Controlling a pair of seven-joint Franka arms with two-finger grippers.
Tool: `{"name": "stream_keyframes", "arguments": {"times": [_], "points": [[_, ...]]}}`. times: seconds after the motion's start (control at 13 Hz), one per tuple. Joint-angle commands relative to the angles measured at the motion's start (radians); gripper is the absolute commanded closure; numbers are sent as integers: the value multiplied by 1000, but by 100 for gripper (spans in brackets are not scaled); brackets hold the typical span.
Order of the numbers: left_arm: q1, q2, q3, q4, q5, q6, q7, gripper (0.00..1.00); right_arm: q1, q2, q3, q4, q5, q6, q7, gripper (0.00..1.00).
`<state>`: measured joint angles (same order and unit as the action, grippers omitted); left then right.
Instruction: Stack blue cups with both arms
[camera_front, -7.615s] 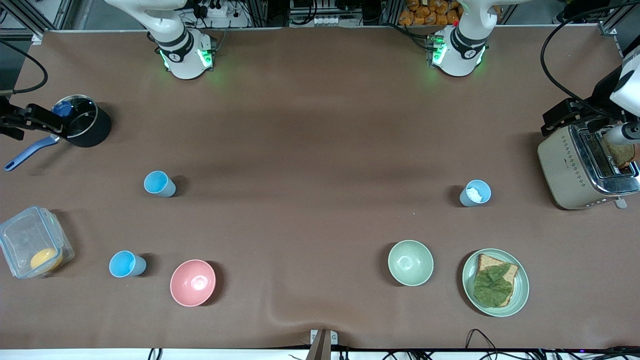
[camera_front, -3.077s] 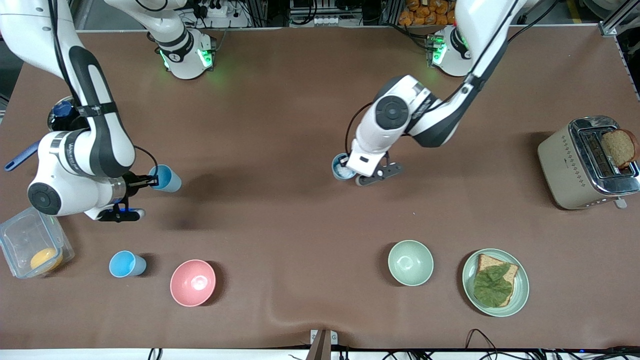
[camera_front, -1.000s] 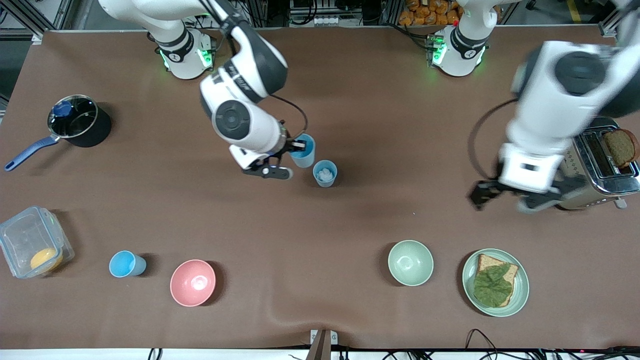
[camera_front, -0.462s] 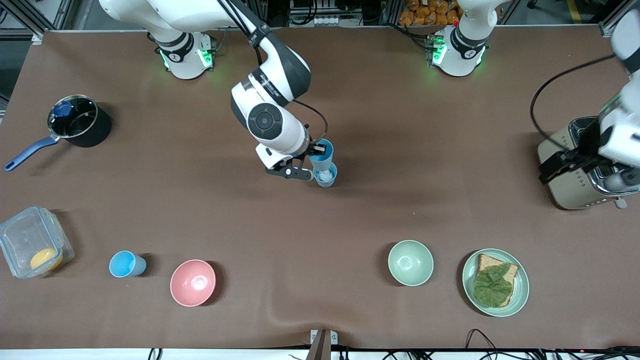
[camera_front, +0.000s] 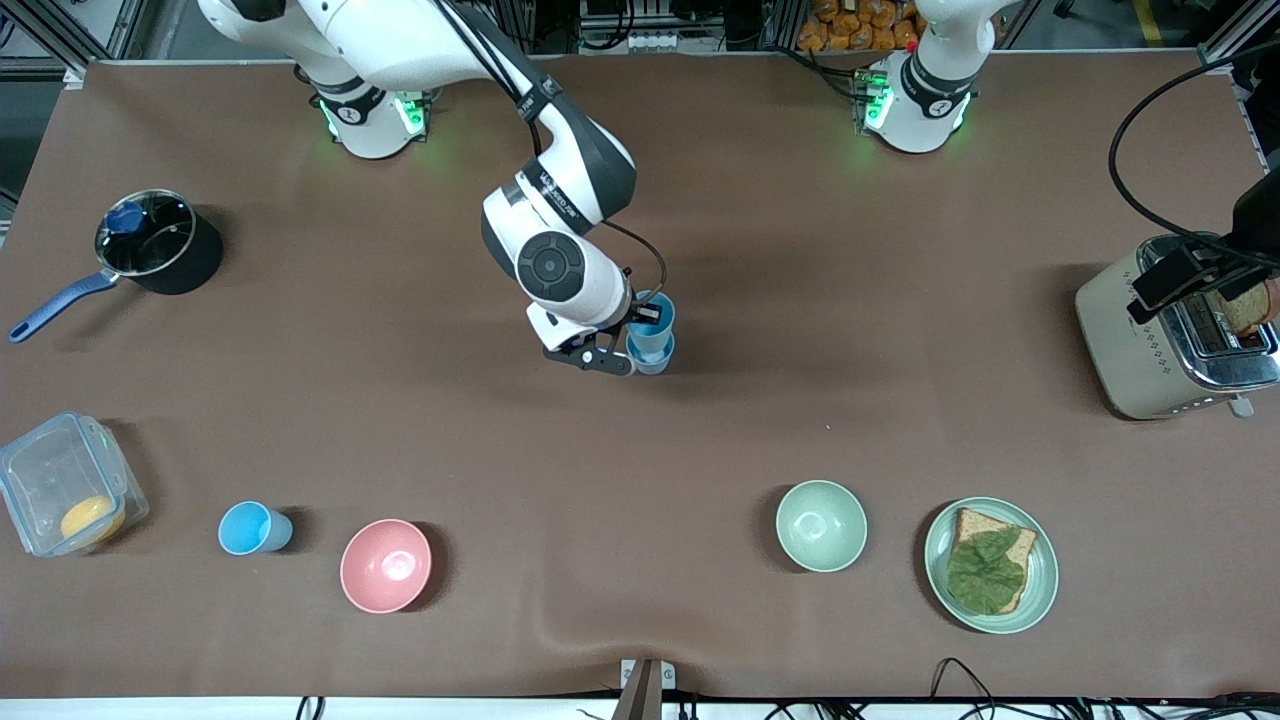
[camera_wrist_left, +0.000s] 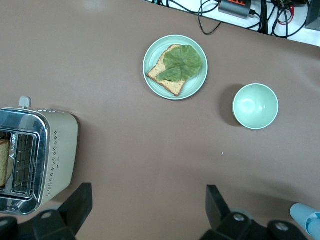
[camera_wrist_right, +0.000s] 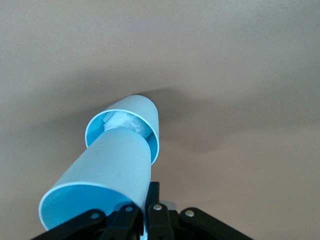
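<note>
1. Mid-frame in the front view, just above centre: my right gripper (camera_front: 640, 322) is clamped on the rim of the sky blue cup (camera_front: 652, 322), one finger inside it.
2. That cup hangs over the paler blue cup (camera_front: 655, 360), which stands on the table (camera_front: 700, 450) with something white crumpled inside.
3. Right wrist view: the held cup's base (camera_wrist_right: 127, 145) sits right at the mouth of the lower cup (camera_wrist_right: 131, 117), tilted, not seated. Can't tell whether it is past the rim yet.
4. At the front view's right edge, my left gripper (camera_wrist_left: 145, 210) is over the toaster (camera_front: 1170, 340), jaws spread wide, holding nothing; that arm waits.
5. Progress, my read: both cups brought together, nesting about to happen. Left: straighten, push down, let go.
6. Risk: the white wad may stop the cup seating fully.
7. A third blue cup (camera_front: 252, 528) stands lower left beside the pink bowl (camera_front: 386, 565), untouched.
</note>
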<state>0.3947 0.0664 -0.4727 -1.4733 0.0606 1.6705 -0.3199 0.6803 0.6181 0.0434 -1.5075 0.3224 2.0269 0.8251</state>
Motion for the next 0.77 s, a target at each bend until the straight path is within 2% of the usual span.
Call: {"name": "stream_keyframes", "arguments": {"times": [0.0,0.08,0.15,0.23,0.31,0.54,0.69], "points": [[-46,-19,32,-5,-27,-23,18,0,21,26,-16,38,4,-7,25,100],[-116,-23,98,-7,-27,-56,18,0,21,26,-16,38,7,-7,26,92],[-201,-31,180,-6,-27,-67,19,0,19,25,-16,38,4,-8,29,15],[-277,-34,260,-7,-27,-74,22,0,22,20,-16,38,-9,-10,29,0],[-318,-40,303,-9,-28,-77,24,0,21,9,-17,39,-31,-19,29,0],[-347,-46,312,-12,-28,-118,25,0,-59,-87,-49,39,-49,-97,-7,0],[-347,-54,312,-13,-28,-130,30,0,-158,-153,-60,38,-74,-205,-178,0]]}}
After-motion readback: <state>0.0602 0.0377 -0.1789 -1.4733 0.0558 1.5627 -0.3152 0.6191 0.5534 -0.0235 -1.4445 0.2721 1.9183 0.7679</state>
